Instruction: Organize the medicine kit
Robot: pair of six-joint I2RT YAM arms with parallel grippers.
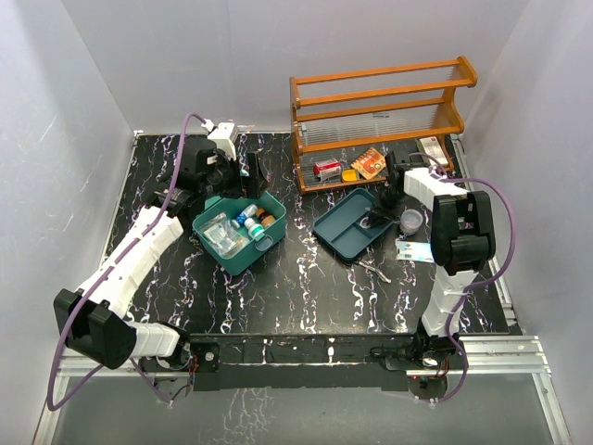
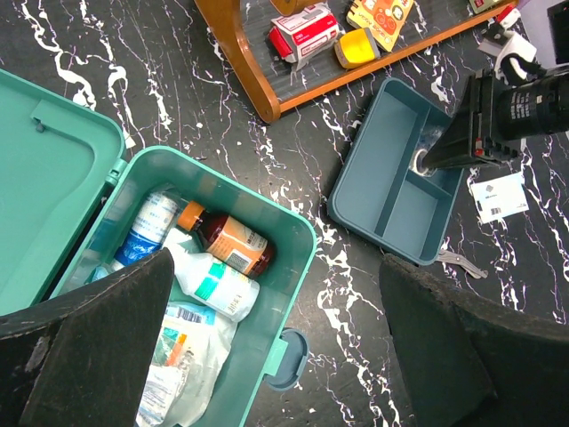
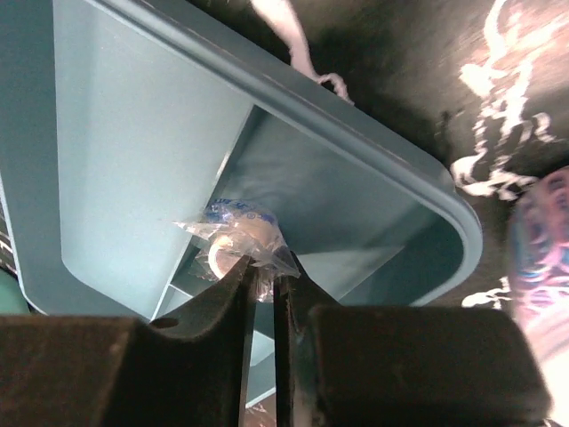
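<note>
**Right arm pinches a packet in the tray**

The right gripper is clamped on a wrapped packet in the divided tray, right of centre. The medicine kit is open left of centre. The left gripper hangs spread above it.

The left arm stretches from the lower left of the top view toward the upper centre-left, and the left gripper has its fingers spread wide. The right arm rises along the right side and folds back leftward. The right gripper is pinched nearly closed on a small clear packet.
</note>
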